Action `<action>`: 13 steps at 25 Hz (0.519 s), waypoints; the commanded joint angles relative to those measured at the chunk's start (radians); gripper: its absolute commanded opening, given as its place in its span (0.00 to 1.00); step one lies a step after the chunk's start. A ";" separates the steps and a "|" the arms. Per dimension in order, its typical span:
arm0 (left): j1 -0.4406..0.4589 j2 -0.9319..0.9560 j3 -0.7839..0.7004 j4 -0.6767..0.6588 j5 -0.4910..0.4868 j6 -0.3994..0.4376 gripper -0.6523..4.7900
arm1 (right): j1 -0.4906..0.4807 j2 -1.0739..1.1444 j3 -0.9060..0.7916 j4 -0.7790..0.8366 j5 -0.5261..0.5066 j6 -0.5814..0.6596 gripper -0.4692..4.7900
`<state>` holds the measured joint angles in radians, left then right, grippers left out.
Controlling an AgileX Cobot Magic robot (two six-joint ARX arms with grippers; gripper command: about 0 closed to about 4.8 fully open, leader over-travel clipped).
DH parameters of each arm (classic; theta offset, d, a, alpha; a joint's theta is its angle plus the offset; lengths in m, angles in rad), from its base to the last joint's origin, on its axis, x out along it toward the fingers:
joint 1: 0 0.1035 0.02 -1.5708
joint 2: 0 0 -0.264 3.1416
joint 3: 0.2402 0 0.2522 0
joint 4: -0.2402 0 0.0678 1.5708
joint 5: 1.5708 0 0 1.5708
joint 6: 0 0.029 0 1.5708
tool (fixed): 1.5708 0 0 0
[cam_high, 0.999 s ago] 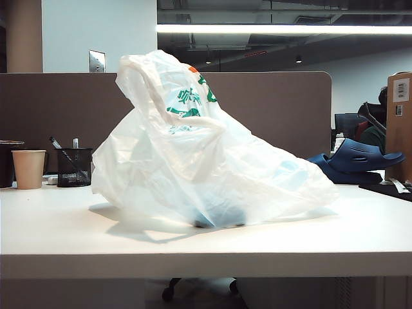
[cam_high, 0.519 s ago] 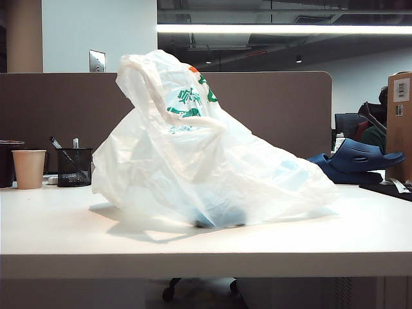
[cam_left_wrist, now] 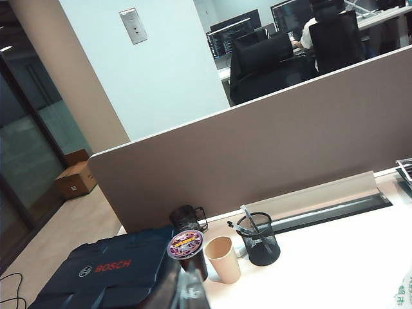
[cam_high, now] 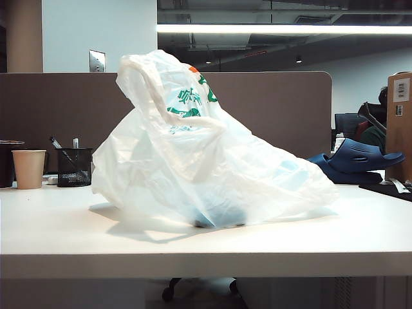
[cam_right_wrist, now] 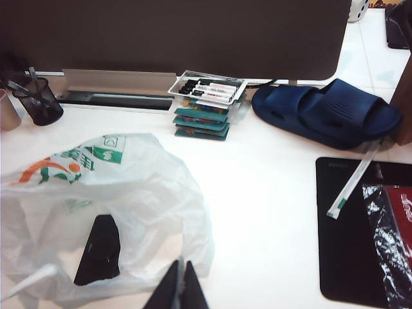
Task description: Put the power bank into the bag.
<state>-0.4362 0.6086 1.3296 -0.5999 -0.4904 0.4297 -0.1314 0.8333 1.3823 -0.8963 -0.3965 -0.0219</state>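
The power bank point(cam_right_wrist: 98, 250) lay inside the bag point(cam_high: 199, 154), visible through the thin plastic, with the bag slumped at the centre of the table point(cam_high: 58, 225). The right gripper point(cam_right_wrist: 178, 286) hung above the bag's edge, fingers pressed together and empty, the power bank at its ten o'clock. The left gripper point(cam_left_wrist: 183, 293) was nearly shut, near the paper cup point(cam_left_wrist: 223, 259) and pen holder point(cam_left_wrist: 259, 239).

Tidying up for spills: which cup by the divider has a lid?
The dark cup with the purple printed lid, just beyond the nearly shut left hand; the tan paper cup beside it is open-topped.
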 commanded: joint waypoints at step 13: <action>0.002 -0.037 0.000 -0.054 0.249 -0.124 0.11 | 0.001 -0.084 -0.037 0.006 -0.002 -0.013 0.08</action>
<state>-0.4366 0.5735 1.3289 -0.6312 -0.2985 0.3328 -0.1314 0.7643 1.3479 -0.9089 -0.3962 -0.0288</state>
